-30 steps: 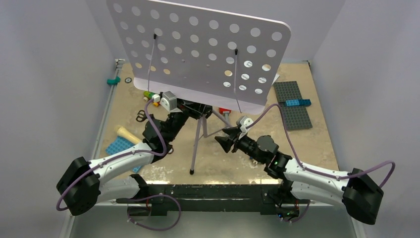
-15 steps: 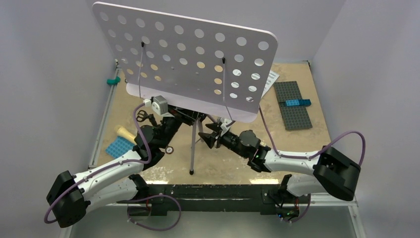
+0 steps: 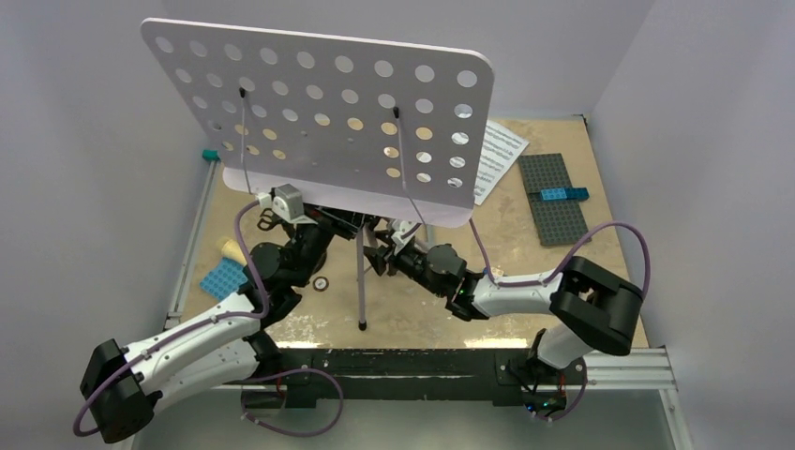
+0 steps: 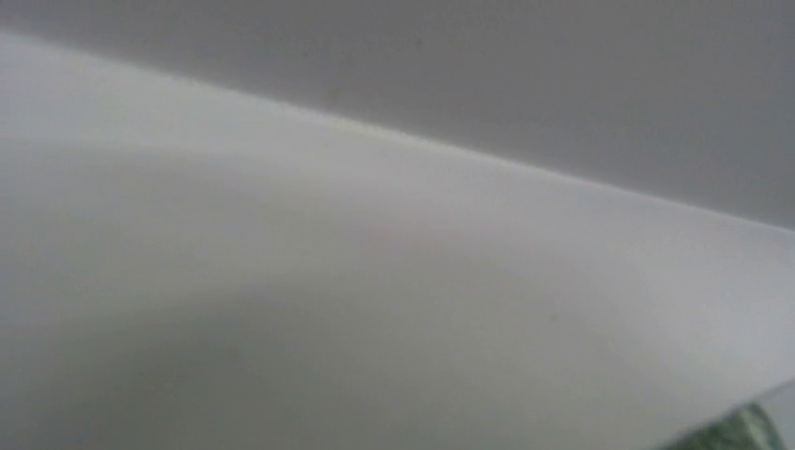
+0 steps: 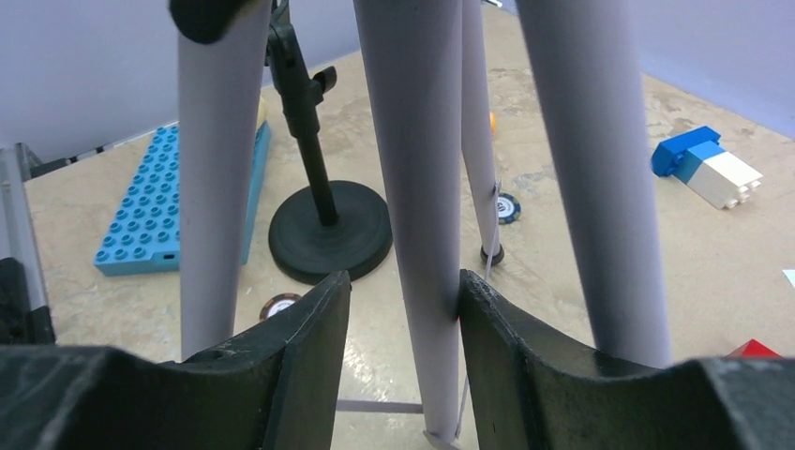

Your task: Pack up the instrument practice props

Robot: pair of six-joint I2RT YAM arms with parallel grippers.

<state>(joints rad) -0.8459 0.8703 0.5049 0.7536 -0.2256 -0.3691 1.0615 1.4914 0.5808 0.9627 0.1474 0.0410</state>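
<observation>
The packing looks barely begun, with every prop out on the table. The music stand (image 3: 319, 103) is upright in the middle, its legs spread and its perforated desk unfolded and tilted above both arms. The sheet music (image 3: 497, 155) lies flat at the far right, partly under the desk's edge. The microphone (image 3: 228, 248) lies at the left, just beside the blue plate (image 3: 220, 278). The mic stand (image 5: 328, 230) is upright on its round base near that plate, seen between the tripod's tubes. No box or bag for the props shows in any view.

The step in hand appears to be folding or lifting the music stand. The right gripper (image 5: 401, 286) straddles one of its tubes (image 5: 417, 187). One finger touches the tube and a gap shows on the other side, so the fingers are spread and not yet clamping. The left gripper (image 3: 323, 225) reaches up under the desk near the hub. Its wrist view is a grey blur, so whether its fingers pinch anything cannot be told.

Everything remains to be done: collapsing the stand, then gathering the pages, microphone and mic stand.
</observation>
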